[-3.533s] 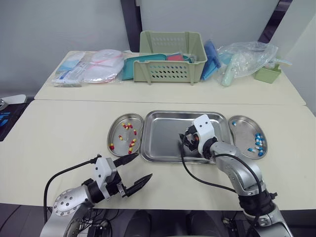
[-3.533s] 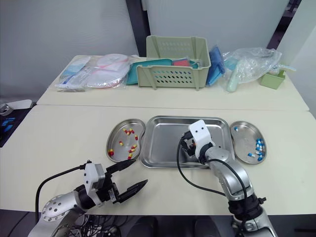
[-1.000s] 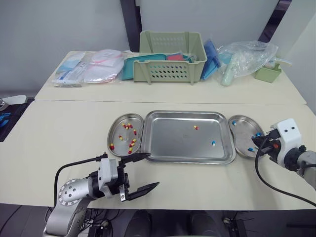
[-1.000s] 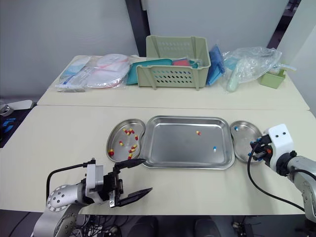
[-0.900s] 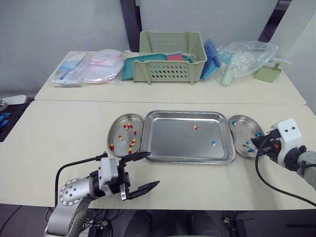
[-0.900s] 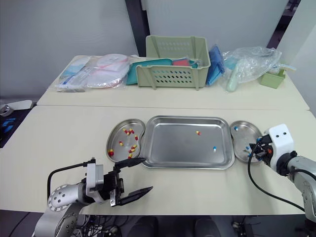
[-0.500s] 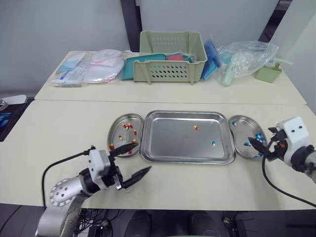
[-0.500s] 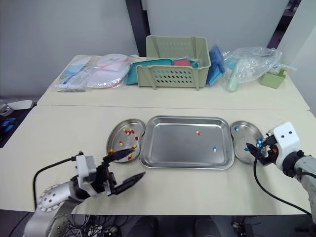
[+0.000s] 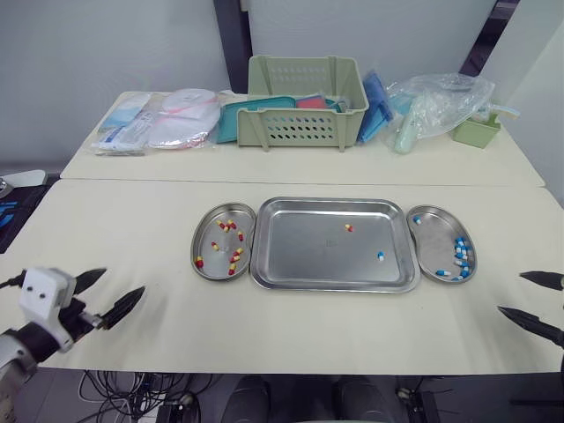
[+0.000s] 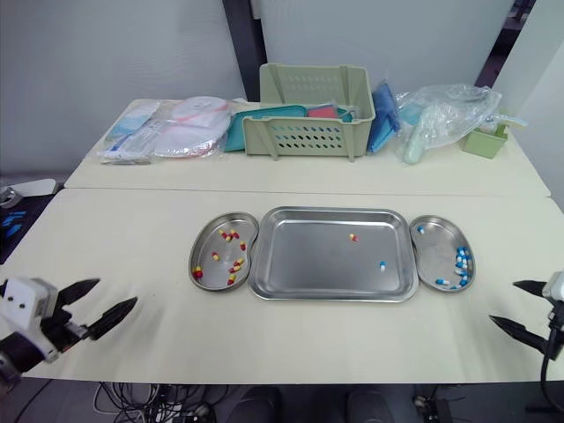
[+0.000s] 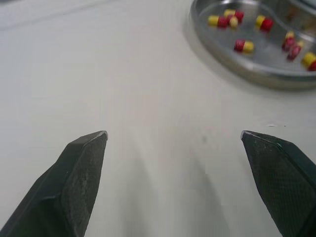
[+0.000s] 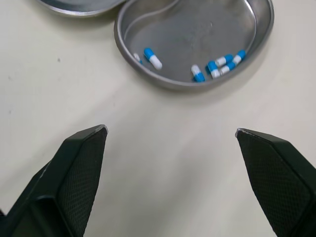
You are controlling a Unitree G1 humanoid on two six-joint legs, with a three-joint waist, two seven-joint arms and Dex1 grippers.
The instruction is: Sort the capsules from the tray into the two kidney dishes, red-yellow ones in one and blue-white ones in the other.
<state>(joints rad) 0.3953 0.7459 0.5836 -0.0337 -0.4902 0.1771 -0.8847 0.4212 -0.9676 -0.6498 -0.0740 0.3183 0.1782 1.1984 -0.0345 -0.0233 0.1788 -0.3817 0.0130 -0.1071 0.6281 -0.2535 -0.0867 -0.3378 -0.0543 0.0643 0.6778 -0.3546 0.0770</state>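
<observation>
A steel tray (image 9: pixel 333 282) lies mid-table with one red-yellow capsule (image 9: pixel 349 227) and one blue-white capsule (image 9: pixel 381 256) in it. The left kidney dish (image 9: pixel 204 256) holds several red-yellow capsules (image 11: pixel 244 46). The right kidney dish (image 9: pixel 429 264) holds several blue-white capsules (image 12: pixel 217 65). My left gripper (image 9: pixel 124 280) hovers open and empty over bare table at the near left, well away from the left dish. My right gripper (image 9: pixel 509 293) is open and empty at the near right edge, a little in front of the right dish.
A second table at the back carries a green basket (image 9: pixel 305 101), packaged supplies (image 9: pixel 159 123), a plastic bag (image 9: pixel 436 106) and a small green holder (image 9: pixel 478 130). The table's front edge lies just below both grippers.
My right gripper has drawn back from the right dish to the near right edge. My left gripper has swung from in front of the left dish out to the far left.
</observation>
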